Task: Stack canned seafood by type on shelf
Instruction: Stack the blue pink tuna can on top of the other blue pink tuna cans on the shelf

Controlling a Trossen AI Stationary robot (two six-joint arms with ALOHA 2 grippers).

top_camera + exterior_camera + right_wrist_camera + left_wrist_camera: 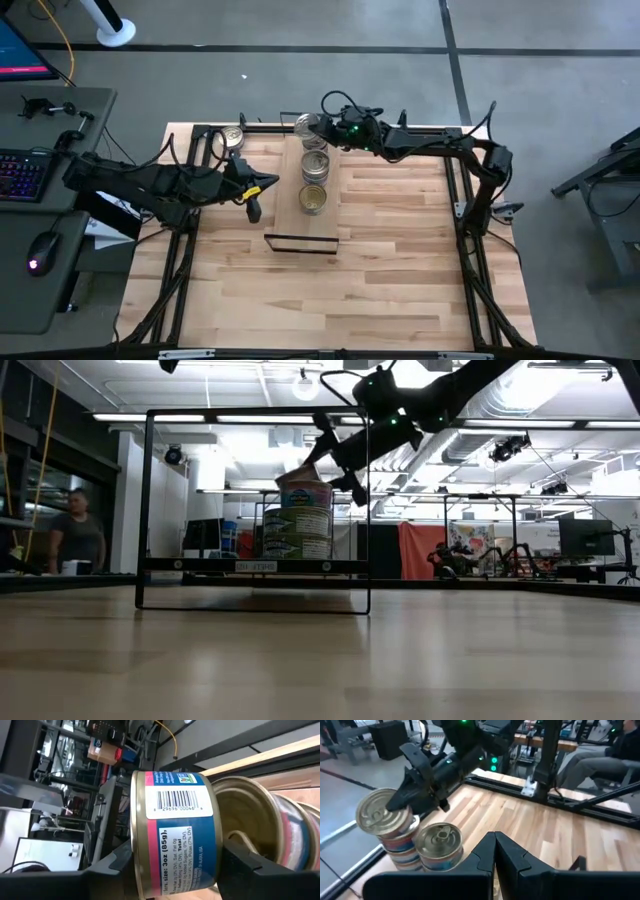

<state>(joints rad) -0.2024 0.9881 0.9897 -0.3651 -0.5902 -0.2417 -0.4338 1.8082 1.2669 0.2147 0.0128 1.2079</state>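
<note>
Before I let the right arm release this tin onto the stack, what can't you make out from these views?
- Whether the held tin sits flush on the stack: right wrist view, tin fills the picture; in the low view it looks tilted.
- Tins near the left gripper: high view, too small to read type.
- Shelf depth: low view shows it edge-on.

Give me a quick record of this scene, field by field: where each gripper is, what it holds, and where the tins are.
right gripper: at the shelf's far end, fingers shut on a tilted tin over a stack
held tin label: blue and pink, barcode showing
left gripper: beside the shelf, fingers shut, holding nothing
tins on shelf: stacks in a row toward the far end
stray tin: on the table's far edge, off the shelf
person: standing in the room behind
</note>
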